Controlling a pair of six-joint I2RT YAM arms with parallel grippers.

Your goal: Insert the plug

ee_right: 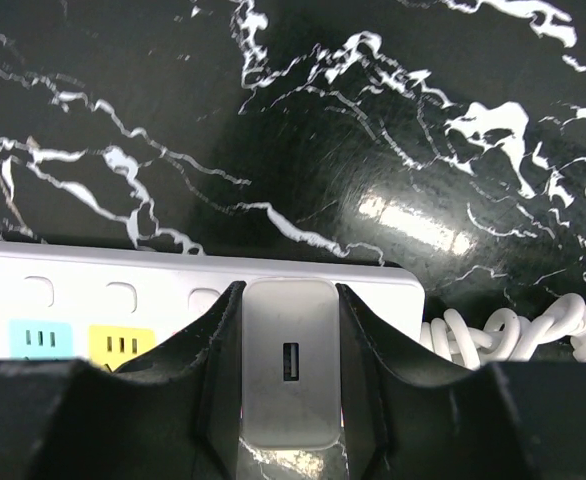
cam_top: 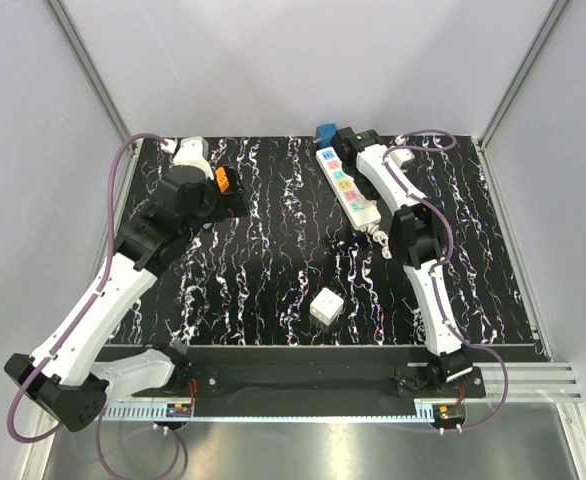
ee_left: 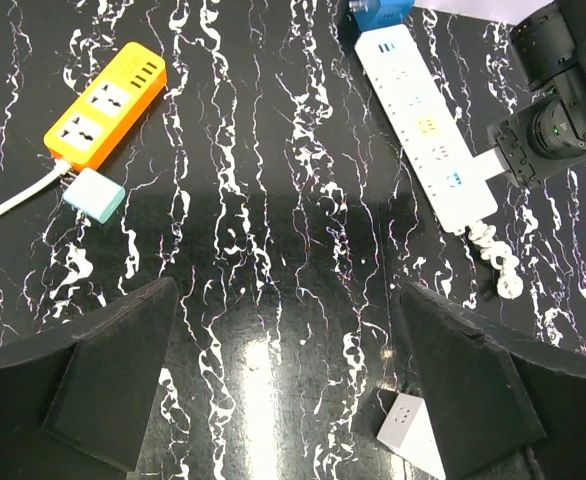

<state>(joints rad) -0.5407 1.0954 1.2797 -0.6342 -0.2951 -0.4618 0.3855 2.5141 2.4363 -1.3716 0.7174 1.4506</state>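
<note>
The right tool (ee_right: 291, 300) held the white plug (ee_right: 291, 385) in a narrow grip over the cord end of the white power strip (ee_right: 93, 285). The strip's long axis ran crosswise to the fingers, towards the worktop's (cam_top: 273, 260) far edge, near its middle. The left tool (ee_left: 293, 375) hung wide, well apart.

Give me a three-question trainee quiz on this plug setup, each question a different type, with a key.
1. True or false: the left arm's fingers stand open, holding nothing.
2. The right arm's fingers grip: A) a red mug, B) a white USB charger, C) a screwdriver.
3. Fill in: the held charger is at one end of the ____ power strip.
Key: 1 true; 2 B; 3 white.
</note>
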